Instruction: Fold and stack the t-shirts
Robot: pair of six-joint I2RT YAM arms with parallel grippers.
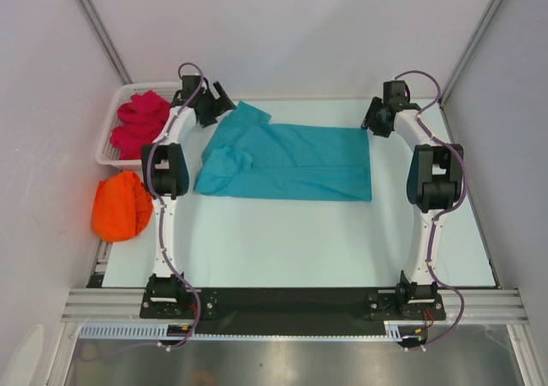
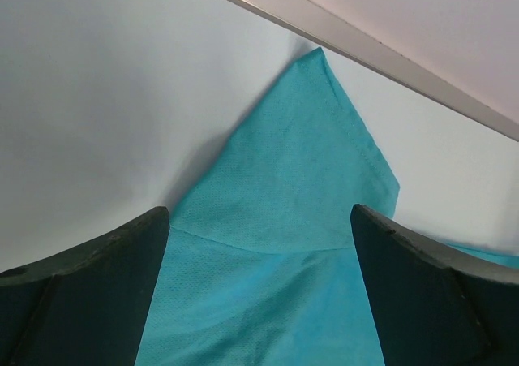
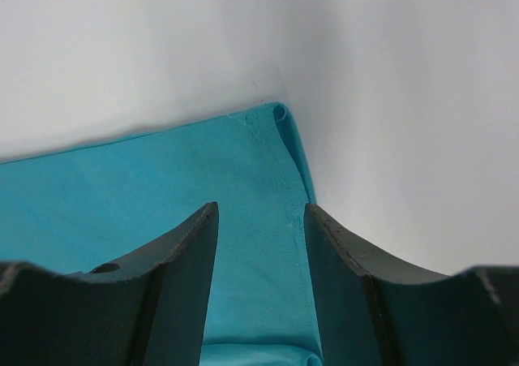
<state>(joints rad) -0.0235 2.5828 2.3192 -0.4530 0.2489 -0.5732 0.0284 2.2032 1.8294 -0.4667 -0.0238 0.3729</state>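
- The left gripper (image 2: 258, 220) has its fingers (image 2: 81, 301) spread wide over a pointed end of the teal-blue t-shirt (image 1: 291, 159), which we take for a sleeve, and it holds nothing.
- The right gripper (image 3: 261, 208) has its fingers parted by a narrower gap above the shirt's far right hem corner. No cloth is pinched there either.
- The teal-blue t-shirt lies on the table (image 1: 300, 240) between the two arms, toward the far side. Its body is spread fairly flat to the right, and its left end is rumpled and partly turned over itself.
- We judge the cloth light, thin and limp. It will sag from any held point, cling to the surface and slide a little rather than keep a shape.
- We think the best holds are the stitched hem corner on the right and the sleeve seam or shoulder on the left. The doubled fabric there gives the fingers something to bite, and they must press down to the table before closing.
- Lifting both ends evenly should keep the fold line straight, while one lone corner would bunch.
- The bright orange t-shirt (image 1: 122, 204) sits as a bundle at the left, unfolded.
- The crimson-pink t-shirt (image 1: 141, 122) is heaped in the white basket (image 1: 106, 151) just beyond it.
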